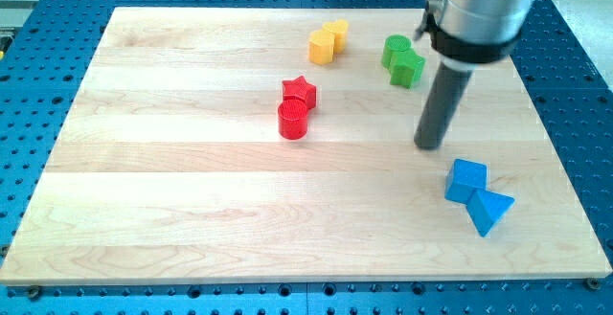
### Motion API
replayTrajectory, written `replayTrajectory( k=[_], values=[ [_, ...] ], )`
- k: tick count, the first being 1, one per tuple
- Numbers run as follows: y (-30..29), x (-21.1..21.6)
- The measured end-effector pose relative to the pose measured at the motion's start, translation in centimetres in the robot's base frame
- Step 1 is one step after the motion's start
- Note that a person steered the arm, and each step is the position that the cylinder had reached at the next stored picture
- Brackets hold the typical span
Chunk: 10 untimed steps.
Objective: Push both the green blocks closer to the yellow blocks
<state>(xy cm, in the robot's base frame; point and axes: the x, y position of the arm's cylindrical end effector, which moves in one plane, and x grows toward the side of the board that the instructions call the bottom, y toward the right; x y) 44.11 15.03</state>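
Observation:
Two green blocks touch each other at the view's upper right: a rounded green block [395, 49] and a green star-shaped block [408, 67] just below it. Two yellow blocks sit to their left, also touching: a yellow hexagonal block [321, 46] and a yellow block [336, 34] behind it. A gap of bare board lies between the yellow pair and the green pair. My tip [430, 146] rests on the board below and slightly right of the green blocks, apart from them.
A red star block [299, 91] and a red cylinder [292, 121] touch near the board's middle. A blue cube [466, 179] and a blue triangular block [489, 210] touch at the lower right, just below my tip. The wooden board [172, 210] lies on a blue perforated base.

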Motion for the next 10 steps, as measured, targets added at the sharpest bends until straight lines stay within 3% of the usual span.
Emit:
replayTrajectory(
  k=[3,4,5,6,7,8,9,10],
  values=[
    [-2.3,-11.1],
    [-0.2,-11.3],
    [0.9,-15.8],
    [-3.6,-16.1],
    [-1.6,-16.1],
    [5.6,-18.4],
    [3.4,-22.6],
    [-1.0,-22.1]
  ],
)
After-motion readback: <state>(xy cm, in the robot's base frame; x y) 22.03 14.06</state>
